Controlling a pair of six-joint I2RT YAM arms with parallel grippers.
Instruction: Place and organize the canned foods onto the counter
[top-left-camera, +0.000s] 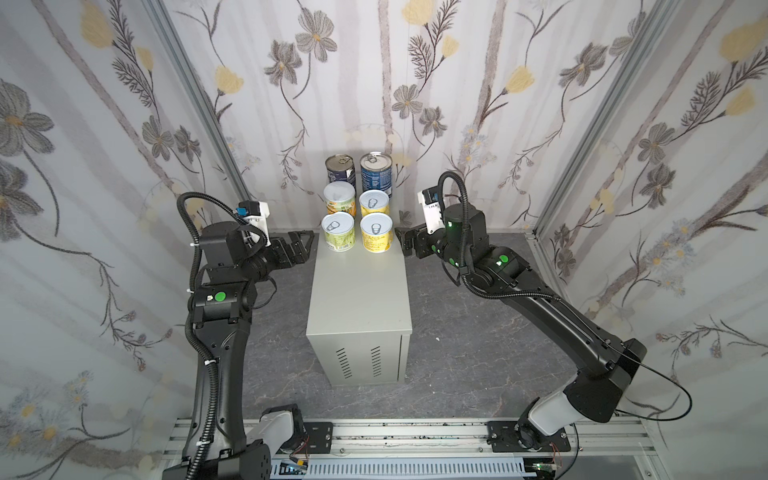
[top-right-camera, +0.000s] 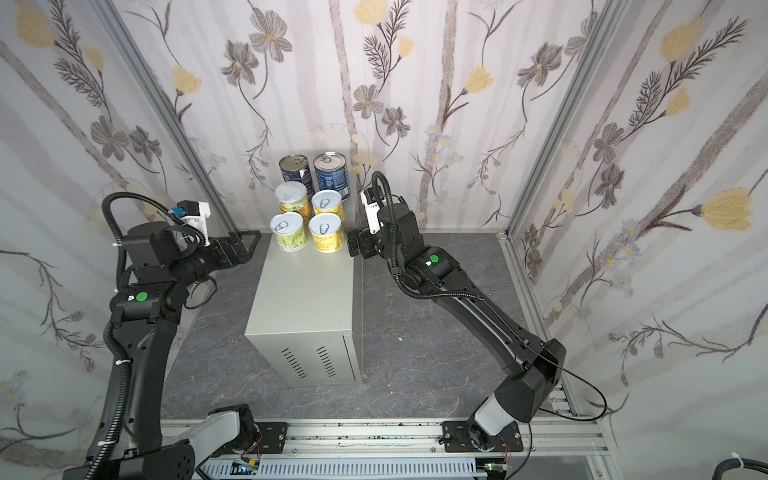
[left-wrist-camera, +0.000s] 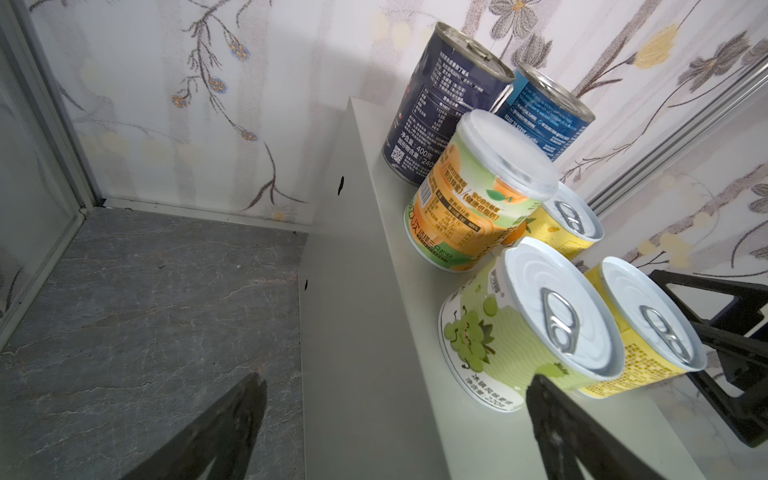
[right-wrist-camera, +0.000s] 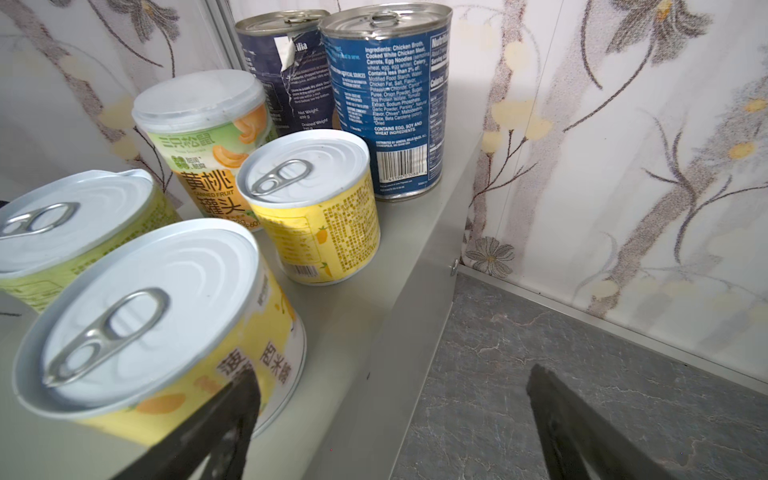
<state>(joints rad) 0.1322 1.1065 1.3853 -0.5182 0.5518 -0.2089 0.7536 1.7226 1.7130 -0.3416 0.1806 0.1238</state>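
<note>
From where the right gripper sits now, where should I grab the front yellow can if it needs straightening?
Take the front yellow can on its label wall at mid-height, coming from its free right side with the open right gripper. It stands upright near the counter edge. The green can blocks its left and the rear yellow can its back.

Grey cabinet (top-left-camera: 357, 299) stands on marbled floor (top-left-camera: 457, 332); on top, upright: four short cans (top-left-camera: 338, 237), two blue cans (top-left-camera: 376, 172) behind
</note>
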